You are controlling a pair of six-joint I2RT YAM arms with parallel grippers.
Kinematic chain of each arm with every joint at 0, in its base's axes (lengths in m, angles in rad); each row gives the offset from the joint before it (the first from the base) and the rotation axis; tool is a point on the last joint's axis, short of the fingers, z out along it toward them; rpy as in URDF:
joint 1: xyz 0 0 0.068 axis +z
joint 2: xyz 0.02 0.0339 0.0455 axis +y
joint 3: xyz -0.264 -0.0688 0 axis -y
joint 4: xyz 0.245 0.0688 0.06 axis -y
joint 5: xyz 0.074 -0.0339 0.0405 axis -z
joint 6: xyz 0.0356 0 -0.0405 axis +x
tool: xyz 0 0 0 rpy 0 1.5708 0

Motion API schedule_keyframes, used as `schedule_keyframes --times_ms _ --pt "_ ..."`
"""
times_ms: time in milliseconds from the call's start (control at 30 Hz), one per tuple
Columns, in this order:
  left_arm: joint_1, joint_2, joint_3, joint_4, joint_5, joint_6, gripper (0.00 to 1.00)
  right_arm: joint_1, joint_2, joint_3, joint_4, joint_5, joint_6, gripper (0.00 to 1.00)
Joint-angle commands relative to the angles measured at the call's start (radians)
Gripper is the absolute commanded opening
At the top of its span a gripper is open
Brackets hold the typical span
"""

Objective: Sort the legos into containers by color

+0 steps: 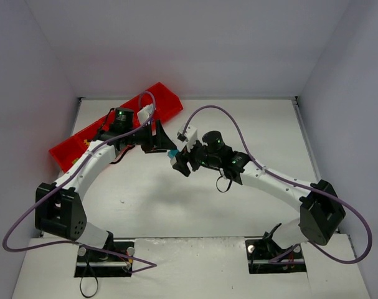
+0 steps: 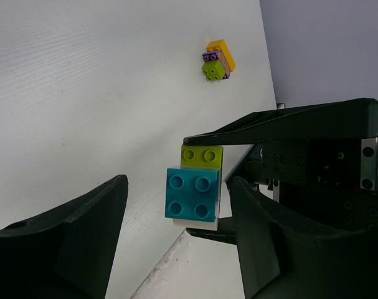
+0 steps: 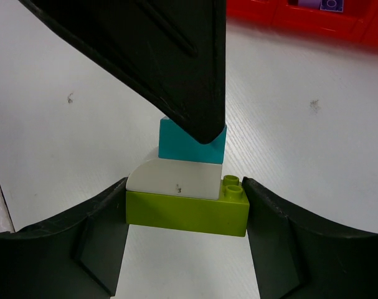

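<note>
We are well along: purple and yellow bricks sit in the red tray [image 3: 288,22], and little is left on the table. Our right gripper [image 3: 184,202] is clamped on the lime brick [image 3: 185,215] at the bottom of a stack, with a white piece [image 3: 173,180] and a teal brick [image 2: 192,193] on it. Our left gripper [image 2: 176,187] has its jaws apart on both sides of the teal one, not yet squeezing it. A little stack [image 2: 217,61] of yellow, purple and lime lies on the table [image 2: 83,93], not yet pulled apart.
</note>
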Motion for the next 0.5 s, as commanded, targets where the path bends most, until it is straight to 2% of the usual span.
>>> schedule_keyframes --times_ms 0,267,467 --pt "-0.008 -0.011 0.039 0.037 0.029 0.005 0.6 0.005 -0.063 0.008 0.086 -0.003 -0.004 0.0" --pt "-0.022 0.01 0.046 0.043 0.063 0.003 0.46 0.005 -0.06 0.004 0.089 0.008 0.003 0.0" --pt "-0.025 0.019 0.047 0.044 0.087 0.005 0.44 0.006 -0.054 0.004 0.088 0.016 0.0 0.0"
